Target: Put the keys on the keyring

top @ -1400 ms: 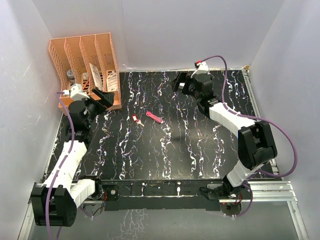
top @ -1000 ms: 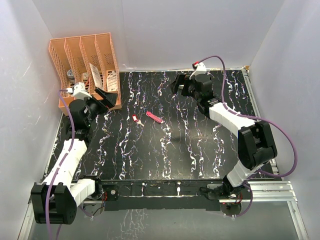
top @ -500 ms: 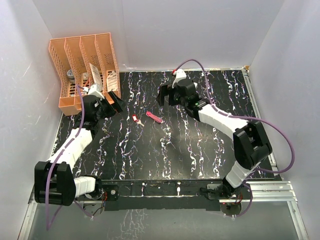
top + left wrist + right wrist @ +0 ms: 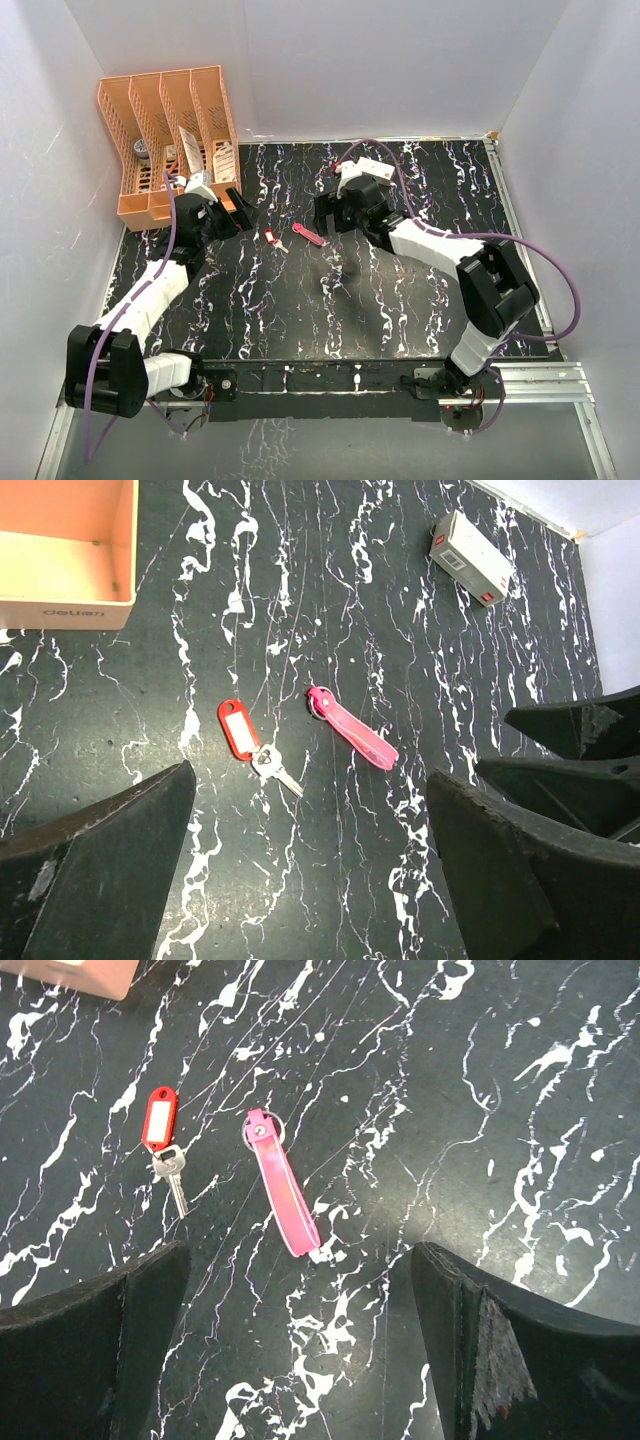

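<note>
The keys lie flat on the black marbled table: a red tag (image 4: 271, 237) joined to a pale metal key (image 4: 284, 246). Both show in the left wrist view (image 4: 238, 730) (image 4: 273, 769) and the right wrist view (image 4: 158, 1118) (image 4: 173, 1180). The keyring's thin ring (image 4: 264, 1131) with its pink tag (image 4: 312, 236) (image 4: 352, 730) (image 4: 283, 1186) lies just right of them, apart. My left gripper (image 4: 236, 206) (image 4: 310, 880) is open and empty, to the keys' left. My right gripper (image 4: 324, 211) (image 4: 300, 1350) is open and empty, just beyond the tag.
An orange slotted rack (image 4: 170, 140) holding small items stands at the back left; its tray edge shows in the left wrist view (image 4: 65, 550). A white box with red marks (image 4: 470, 557) lies farther back, partly hidden in the top view. White walls enclose the table.
Both arms have swung in toward the keys. The left gripper moved right, away from the rack. The right gripper moved left and forward to just above the pink tag. The keys and keyring have not moved.
</note>
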You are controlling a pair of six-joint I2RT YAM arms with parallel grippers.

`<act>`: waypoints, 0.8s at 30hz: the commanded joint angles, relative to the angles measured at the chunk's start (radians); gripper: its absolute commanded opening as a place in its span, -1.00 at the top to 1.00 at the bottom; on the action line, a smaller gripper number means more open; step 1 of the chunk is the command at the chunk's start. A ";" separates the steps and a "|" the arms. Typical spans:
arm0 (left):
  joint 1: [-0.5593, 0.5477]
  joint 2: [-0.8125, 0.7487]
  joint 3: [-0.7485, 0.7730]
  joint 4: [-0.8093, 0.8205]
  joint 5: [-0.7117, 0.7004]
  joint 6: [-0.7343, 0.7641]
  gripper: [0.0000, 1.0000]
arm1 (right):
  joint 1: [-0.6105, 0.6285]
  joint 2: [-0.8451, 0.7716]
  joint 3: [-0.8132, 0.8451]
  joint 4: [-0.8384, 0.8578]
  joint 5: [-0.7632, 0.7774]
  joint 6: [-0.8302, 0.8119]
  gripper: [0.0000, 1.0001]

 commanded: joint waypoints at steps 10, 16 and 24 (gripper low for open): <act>-0.011 -0.008 0.014 -0.029 -0.013 0.019 -0.97 | 0.066 0.237 0.187 -0.048 0.027 -0.132 -0.76; -0.012 -0.008 0.015 -0.030 -0.020 0.020 -0.97 | 0.066 0.273 0.191 -0.034 0.016 -0.158 -0.61; -0.012 0.006 0.019 -0.026 -0.019 0.020 -0.97 | 0.066 0.319 0.206 -0.018 -0.006 -0.161 -0.33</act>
